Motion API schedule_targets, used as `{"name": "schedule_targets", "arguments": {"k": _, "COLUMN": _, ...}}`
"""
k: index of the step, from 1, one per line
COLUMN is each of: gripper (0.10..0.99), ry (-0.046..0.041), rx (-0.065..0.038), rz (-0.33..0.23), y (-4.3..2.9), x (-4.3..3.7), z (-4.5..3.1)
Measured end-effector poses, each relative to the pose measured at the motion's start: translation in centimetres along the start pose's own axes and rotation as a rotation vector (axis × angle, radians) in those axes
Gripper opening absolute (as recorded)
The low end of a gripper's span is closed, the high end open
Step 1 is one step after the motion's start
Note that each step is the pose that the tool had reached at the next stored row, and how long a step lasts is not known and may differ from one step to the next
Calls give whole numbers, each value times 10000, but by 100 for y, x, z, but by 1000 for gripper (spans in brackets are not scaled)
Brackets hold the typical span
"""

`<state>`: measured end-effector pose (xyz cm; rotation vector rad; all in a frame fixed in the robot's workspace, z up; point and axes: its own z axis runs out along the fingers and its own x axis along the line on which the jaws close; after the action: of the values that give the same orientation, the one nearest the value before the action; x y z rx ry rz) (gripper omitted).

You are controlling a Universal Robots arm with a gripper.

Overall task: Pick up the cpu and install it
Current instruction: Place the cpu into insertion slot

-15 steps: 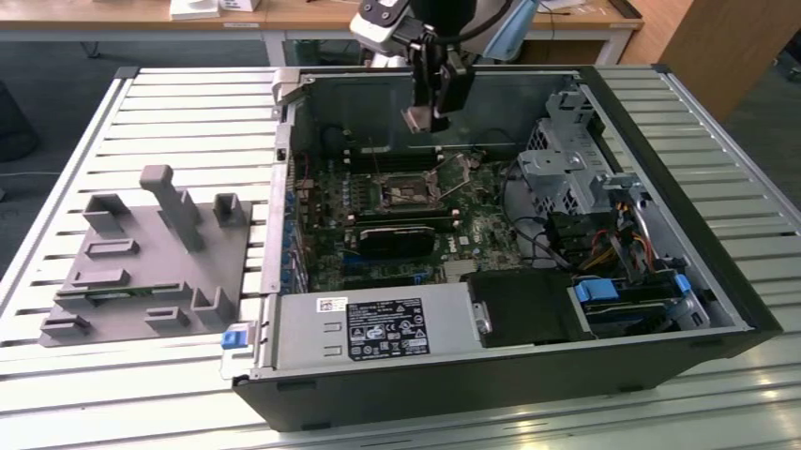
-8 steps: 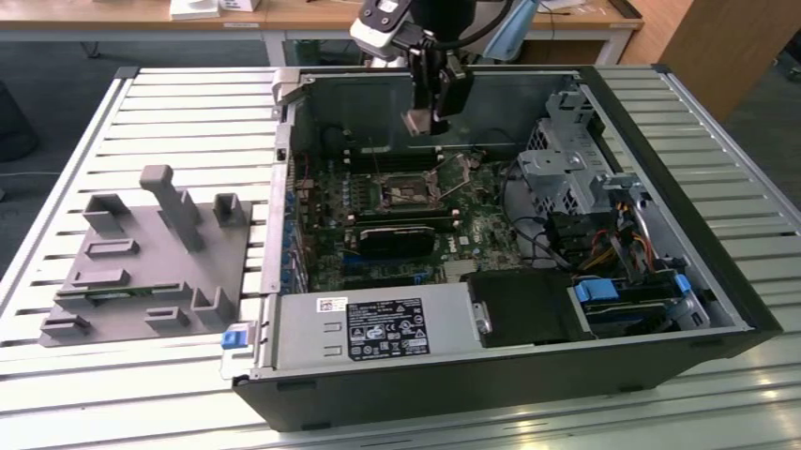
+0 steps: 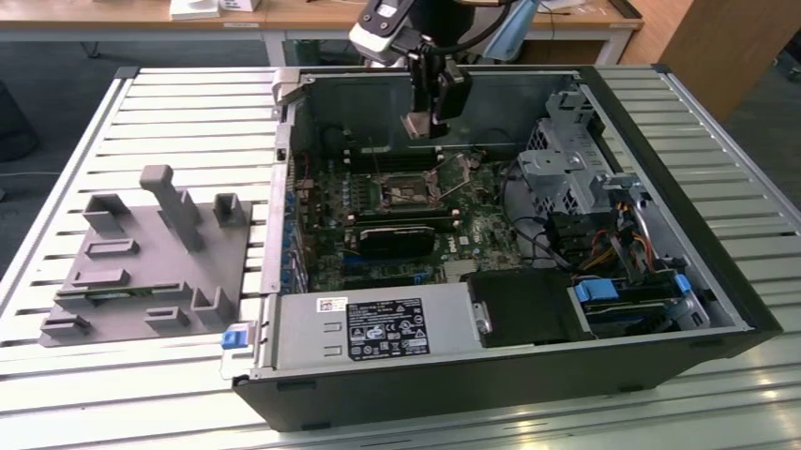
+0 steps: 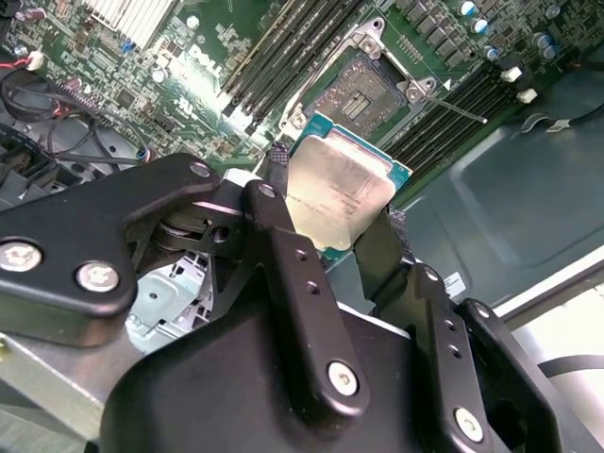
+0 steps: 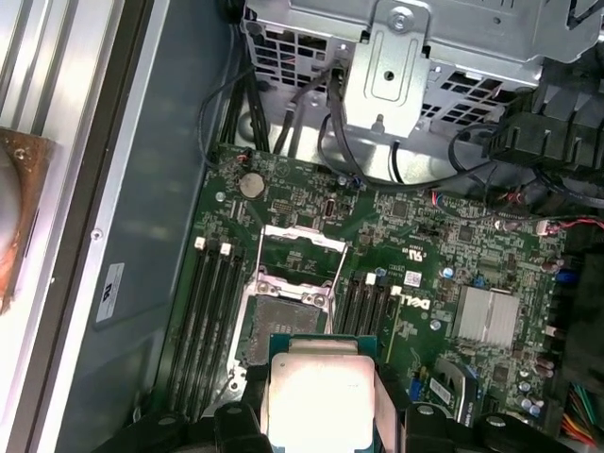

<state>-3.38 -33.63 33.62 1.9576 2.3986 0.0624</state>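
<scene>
A robot arm's black pincer (image 4: 335, 203) holds the cpu (image 4: 344, 179) by two opposite edges, in the air above the socket (image 4: 363, 90) of a green motherboard. The cpu does not touch the socket. Its silvery top faces the cameras in both wrist views. The fingers (image 4: 283, 203) cover the two gripped edges, and the underside is hidden.

In the first wrist view the cpu (image 5: 321, 392) is cut off at the picture's border, with the socket (image 5: 283, 316) just beyond it. The socket's metal frame stands hinged open. Dark memory slots (image 5: 212, 321) flank the socket on both sides.

In the exterior view the pincer (image 3: 426, 117) hangs over the open computer case (image 3: 414, 394), above the socket (image 3: 407, 192). The cpu (image 3: 417, 125) is a small pale patch between the fingers, hard to make out. The arm is cut off at the picture's upper border.

A black rectangular block (image 3: 394, 239) lies just beside the socket. A metal drive cage (image 3: 569, 159) stands to the exterior view's right of the socket. A grey plastic tray (image 3: 144, 272) with upright posts rests well apart from the socket, outside the case, on the slatted metal surface (image 3: 188, 122).

Faint print marks the cpu's top, too pale to read. A large printed label (image 3: 382, 333) covers a grey box near the case's front wall, and a white sticker (image 5: 111, 283) sits on the inside of the case's side wall; their print cannot be read.
</scene>
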Motion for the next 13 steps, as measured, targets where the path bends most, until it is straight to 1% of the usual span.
{"name": "schedule_targets", "arguments": {"k": 13, "gripper": 533, "ry": -38, "rx": 6, "rz": 623, "y": -9, "x": 2, "z": 86}}
